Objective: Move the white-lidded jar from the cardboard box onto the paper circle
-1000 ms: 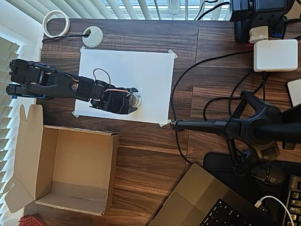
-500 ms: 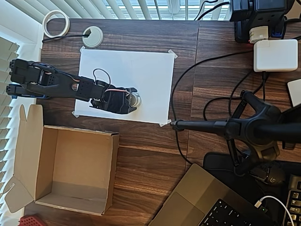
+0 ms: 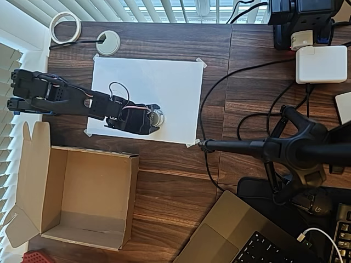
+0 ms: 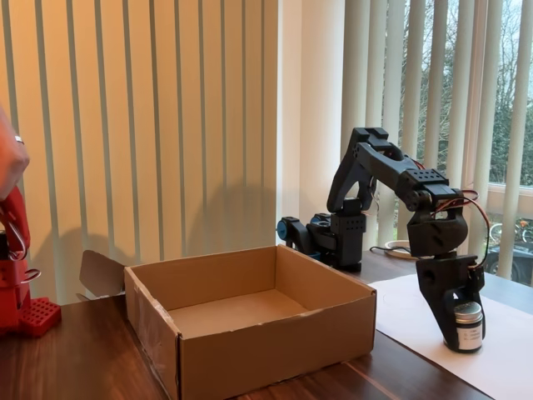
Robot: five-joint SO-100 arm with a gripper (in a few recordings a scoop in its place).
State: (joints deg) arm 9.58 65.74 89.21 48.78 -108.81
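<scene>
Overhead view is showing the black arm [image 3: 82,101] reaching from the left edge across a white sheet of paper [image 3: 164,87] taped to the dark wooden bench [image 3: 181,175]. Its end effector [image 3: 154,118] is sitting low over the lower part of the sheet, with the white-lidded jar [image 3: 158,116] showing at its tip. In the fixed view the end effector [image 4: 462,321] is pointing steeply down and the jar [image 4: 468,327] is standing upright on the paper [image 4: 400,312], its base touching the sheet. The fingers [image 4: 445,317] are sitting close against the jar's sides, but whether they are gripping it or slightly apart from it, I cannot tell. The pencil circle is too faint to make out in either view.

The cardboard box [image 3: 82,197] is standing on the bench below the paper in the overhead view, well apart from the jar, with its long flap lying out to the left. In the fixed view the box [image 4: 250,321] is sitting in the foreground, left of the arm.

A cream tape roll [image 3: 65,27] and a white ring with a dark centre [image 3: 107,41] are lying near the top left corner, beyond the paper
</scene>
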